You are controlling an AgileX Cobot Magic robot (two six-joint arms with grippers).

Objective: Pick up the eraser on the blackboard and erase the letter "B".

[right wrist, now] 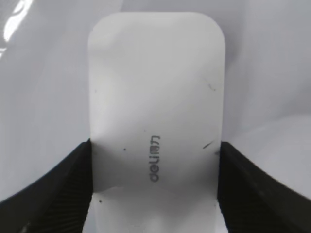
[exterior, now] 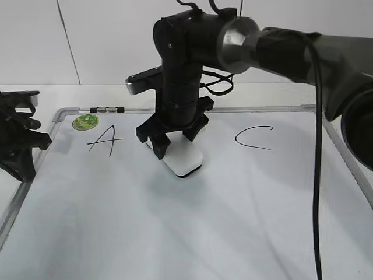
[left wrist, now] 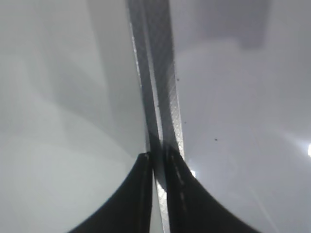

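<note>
The white eraser [exterior: 184,160] with a dark base lies flat on the blackboard [exterior: 175,233], between the letters "A" [exterior: 105,142] and "C" [exterior: 254,139]. My right gripper [exterior: 175,139] reaches down over it, its fingers shut on the eraser's two long sides. In the right wrist view the eraser [right wrist: 155,107] fills the space between the fingers of the right gripper [right wrist: 154,160], its grey marking showing. The letter "B" does not show; the arm and eraser cover the spot between "A" and "C". My left gripper [exterior: 23,140] rests at the board's left edge, jaws [left wrist: 156,160] together.
A round green sticker [exterior: 85,122] sits at the board's top left corner. The board's grey metal frame [left wrist: 158,82] runs under the left gripper. A cable [exterior: 317,175] hangs from the right arm over the board's right side.
</note>
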